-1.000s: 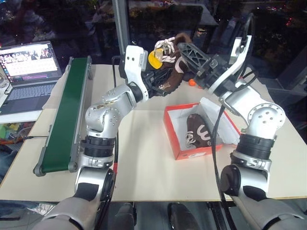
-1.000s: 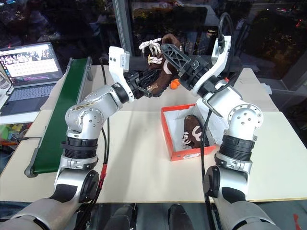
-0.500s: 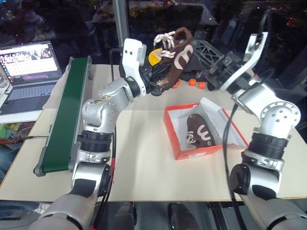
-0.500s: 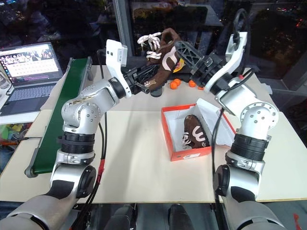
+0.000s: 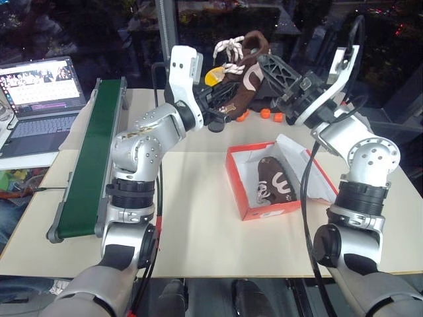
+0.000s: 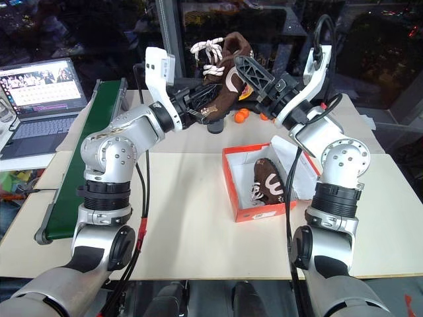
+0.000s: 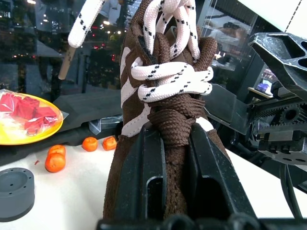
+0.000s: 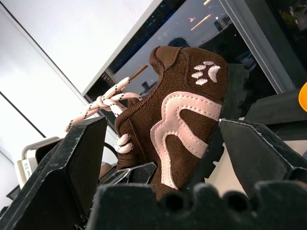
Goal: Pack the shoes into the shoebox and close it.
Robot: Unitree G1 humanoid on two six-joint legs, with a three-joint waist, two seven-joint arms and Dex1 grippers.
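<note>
My table [image 5: 198, 218] is evenly and brightly lit from overhead, with soft, short shadows. The windows behind are dark, with scattered reflected points of light. My wrist views are sharp up close, while their backgrounds are softly blurred.

shoebox [image 5: 246, 198] open at table centre, one shoe [image 5: 273, 179] fills its middle, white room free along both long sides; lid [image 5: 309, 173] flared at 3 o'clock blocks that side; 6 to 9 o'clock tabletop [image 5: 198, 231] bare; conveyor [image 5: 89, 158] walls 9 o'clock; oranges [image 5: 269, 115] at 12
</note>
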